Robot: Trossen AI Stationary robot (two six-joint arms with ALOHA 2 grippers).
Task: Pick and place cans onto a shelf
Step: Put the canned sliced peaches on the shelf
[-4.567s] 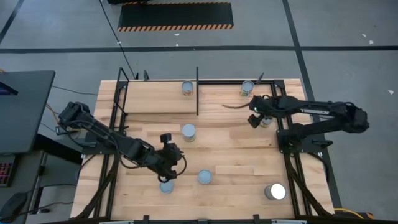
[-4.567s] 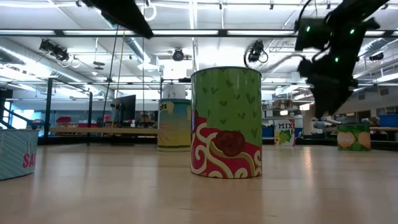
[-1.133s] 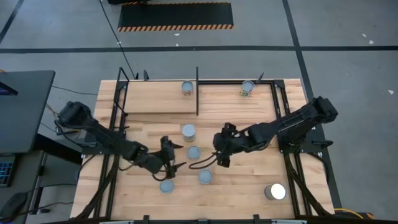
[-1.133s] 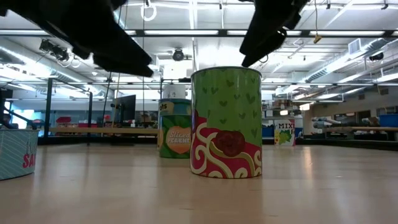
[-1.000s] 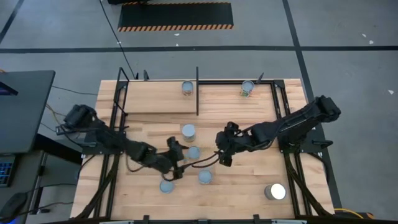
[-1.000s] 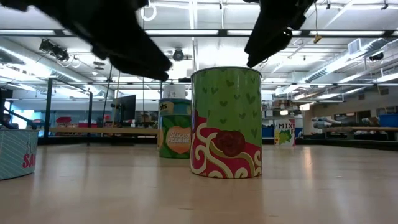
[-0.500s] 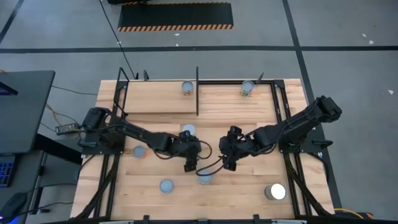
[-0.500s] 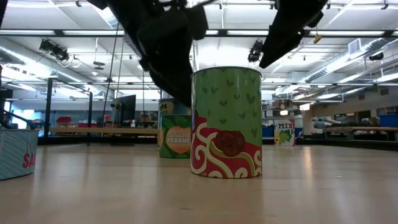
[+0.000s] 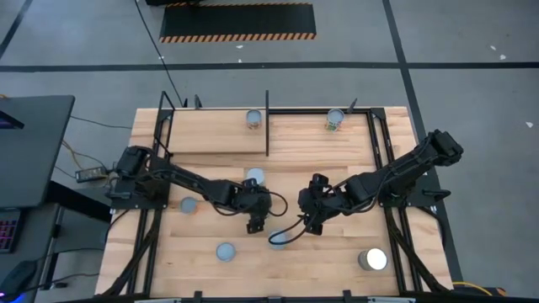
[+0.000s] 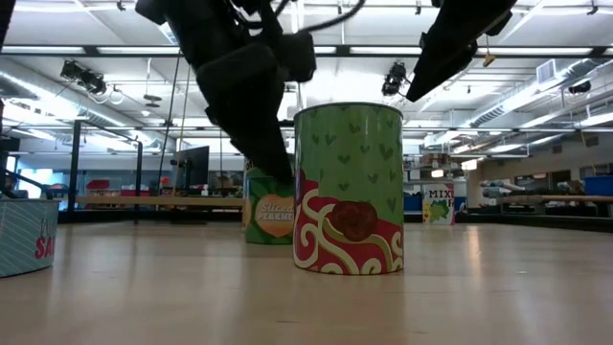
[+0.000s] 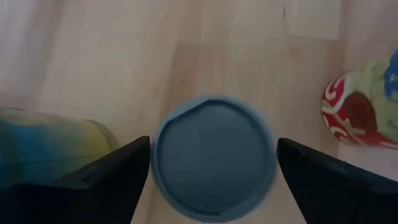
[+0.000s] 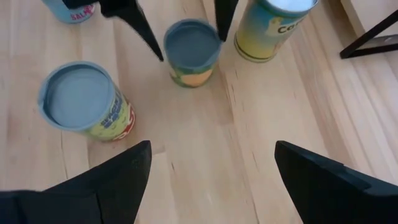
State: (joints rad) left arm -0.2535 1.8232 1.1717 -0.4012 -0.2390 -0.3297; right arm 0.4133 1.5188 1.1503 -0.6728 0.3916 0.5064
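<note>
A blue-topped can (image 11: pixel 211 168) stands upright on the table's middle. My left gripper (image 11: pixel 213 142) hovers above it, open and pointing down, one finger on each side of its top; I cannot tell whether they touch it. The right wrist view shows the same can (image 12: pixel 193 46) between those fingers. My right gripper (image 12: pixel 212 149) is open and holds nothing, just right of it above bare planks (image 9: pixel 310 220). The shelf (image 9: pixel 215 133) lies along the far edge. One can stands on it.
A green and red can (image 12: pixel 84 99) stands close to the near side of the straddled one, and a yellow can (image 12: pixel 273 22) on its far side. More cans (image 9: pixel 278 238) stand at the left (image 9: pixel 188 204), near the front (image 9: pixel 225 251), and a wide bright one at the front right (image 9: pixel 373 259). A cable loops between the grippers.
My left gripper has swung toward the table's right and come down over the middle can, now open. The arm's move uncovered a can on the left. My right gripper has moved far toward the near side and the table's middle, and is open now.
</note>
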